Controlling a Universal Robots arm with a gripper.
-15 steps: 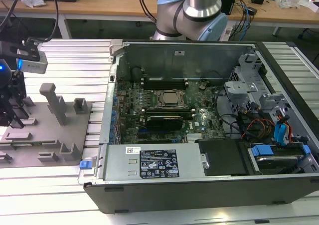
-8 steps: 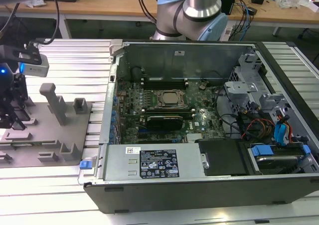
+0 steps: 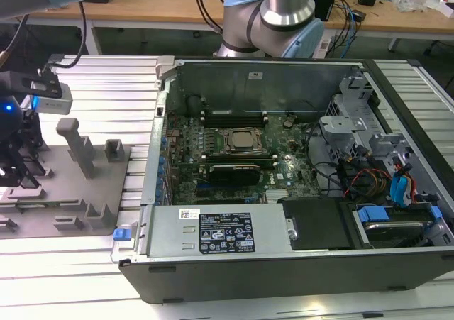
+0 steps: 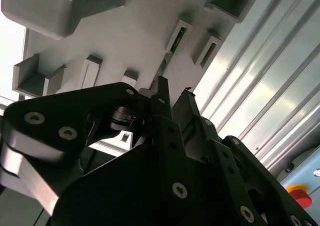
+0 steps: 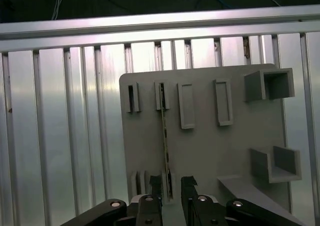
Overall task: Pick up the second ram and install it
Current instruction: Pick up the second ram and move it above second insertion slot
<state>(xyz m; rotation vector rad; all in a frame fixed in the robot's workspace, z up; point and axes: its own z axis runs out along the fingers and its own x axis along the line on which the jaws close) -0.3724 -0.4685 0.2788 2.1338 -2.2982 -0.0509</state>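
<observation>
Matte-black and built from flat, bolted linkage plates, the gripper (image 5: pixel 171 183) hangs over the work surface at the exterior view's left, its two narrow fingers (image 5: pixel 156 183) apart and clamped on nothing. Largest in the scene is the computer case (image 3: pixel 284 274), a black and grey sheet-metal box lying on its side with the cover off. Inside it sit the green motherboard (image 3: pixel 291 165) with a square, metal-framed processor socket (image 3: pixel 237 140), a grey power supply (image 3: pixel 213 231) bearing a printed label, and a tangle of red, orange and blue cables (image 3: pixel 386 178) beside the drive cages. The case rests on a table (image 5: pixel 50 136) of ribbed, shiny aluminium slats. On those slats, beside the case toward the exterior view's left, lies a flat grey plastic fixture plate (image 5: pixel 240 131) with raised rectangular pockets, square cups and a sloped post. The second ram (image 5: pixel 164 131), a thin green board seen edge-on, stands upright in a pair of narrow pockets on that plate. One end of it runs into the gap between the fingers, closer to one finger than the other. In the second wrist view its green edge (image 4: pixel 177 38) shows just past the fingertips (image 4: pixel 161 88).
</observation>
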